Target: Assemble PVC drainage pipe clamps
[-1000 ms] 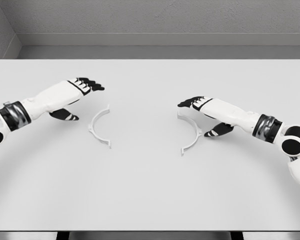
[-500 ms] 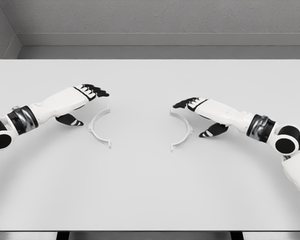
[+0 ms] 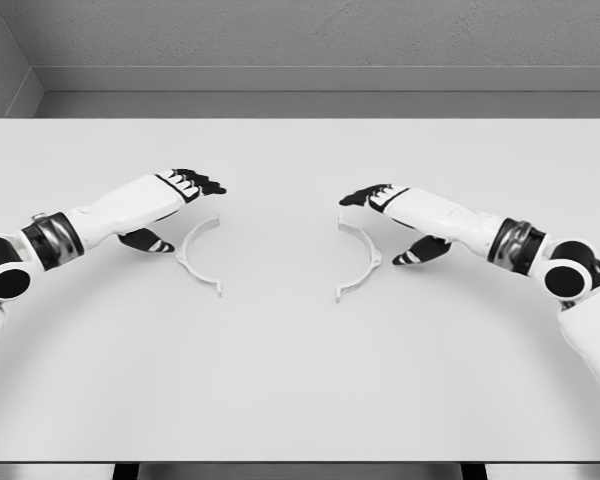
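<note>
Both hands have crept inward since the earlier frames, and the right clamp half (image 3: 358, 258) has slid toward centre with the right hand (image 3: 400, 215); the left clamp half (image 3: 198, 256) has barely shifted. Left hand (image 3: 165, 200) sits just outboard of its half, fingers extended flat over the upper tip, thumb tucked below, grasping nothing. Right hand is the same: fingers out straight over the top end of its half, thumb down at the outer side of the arc, no closed grip visible. It looks like a push, not a pinch. Halves lie flat on the table (image 3: 300, 380), open sides facing each other, well apart, so sliding inward should mate the ends. Risk: a half rotating under a one-sided push and misaligning the tips.
</note>
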`<move>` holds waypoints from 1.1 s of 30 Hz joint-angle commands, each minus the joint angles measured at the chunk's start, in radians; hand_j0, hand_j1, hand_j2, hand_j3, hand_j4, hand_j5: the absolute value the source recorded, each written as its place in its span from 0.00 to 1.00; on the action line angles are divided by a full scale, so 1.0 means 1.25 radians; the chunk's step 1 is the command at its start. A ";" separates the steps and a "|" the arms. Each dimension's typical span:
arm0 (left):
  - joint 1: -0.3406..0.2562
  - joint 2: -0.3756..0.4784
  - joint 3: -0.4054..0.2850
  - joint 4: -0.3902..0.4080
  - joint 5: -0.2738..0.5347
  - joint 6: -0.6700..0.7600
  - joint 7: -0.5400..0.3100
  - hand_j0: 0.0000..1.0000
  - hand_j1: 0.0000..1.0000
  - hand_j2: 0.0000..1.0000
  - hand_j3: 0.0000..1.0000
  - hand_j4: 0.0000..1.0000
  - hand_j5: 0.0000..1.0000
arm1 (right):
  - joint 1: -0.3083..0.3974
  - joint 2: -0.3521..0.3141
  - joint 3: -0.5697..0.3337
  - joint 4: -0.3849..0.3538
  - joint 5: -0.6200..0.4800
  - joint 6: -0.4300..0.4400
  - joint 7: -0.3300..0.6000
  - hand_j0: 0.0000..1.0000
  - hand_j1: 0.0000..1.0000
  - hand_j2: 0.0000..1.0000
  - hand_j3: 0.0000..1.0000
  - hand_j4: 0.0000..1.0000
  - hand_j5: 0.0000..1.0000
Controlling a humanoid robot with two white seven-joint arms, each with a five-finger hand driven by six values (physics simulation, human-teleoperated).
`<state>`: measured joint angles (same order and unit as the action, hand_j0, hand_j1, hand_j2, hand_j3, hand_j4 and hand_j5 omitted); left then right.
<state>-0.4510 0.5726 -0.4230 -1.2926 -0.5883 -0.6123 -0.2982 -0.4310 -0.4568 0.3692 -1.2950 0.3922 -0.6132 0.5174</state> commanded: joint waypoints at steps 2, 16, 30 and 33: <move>0.000 -0.010 0.001 0.000 -0.006 0.001 -0.001 1.00 1.00 1.00 1.00 1.00 1.00 | -0.001 0.016 0.000 0.016 -0.003 0.002 0.000 1.00 1.00 1.00 1.00 1.00 1.00; 0.002 -0.022 0.001 -0.002 -0.012 0.001 -0.014 1.00 1.00 1.00 1.00 1.00 1.00 | -0.034 0.033 0.025 0.062 -0.003 0.002 0.007 1.00 1.00 1.00 1.00 1.00 1.00; 0.000 -0.049 0.003 -0.004 -0.012 0.001 -0.027 1.00 1.00 1.00 1.00 1.00 1.00 | -0.040 0.051 0.027 0.062 0.003 0.002 0.011 1.00 1.00 1.00 1.00 1.00 1.00; 0.000 -0.062 0.002 -0.004 -0.012 0.001 -0.031 1.00 1.00 1.00 1.00 1.00 1.00 | -0.043 0.052 0.035 0.060 0.003 0.002 0.011 1.00 1.00 1.00 1.00 1.00 1.00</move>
<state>-0.4510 0.5039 -0.4204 -1.2972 -0.6100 -0.6124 -0.3352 -0.4847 -0.3922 0.4097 -1.2183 0.4036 -0.6132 0.5310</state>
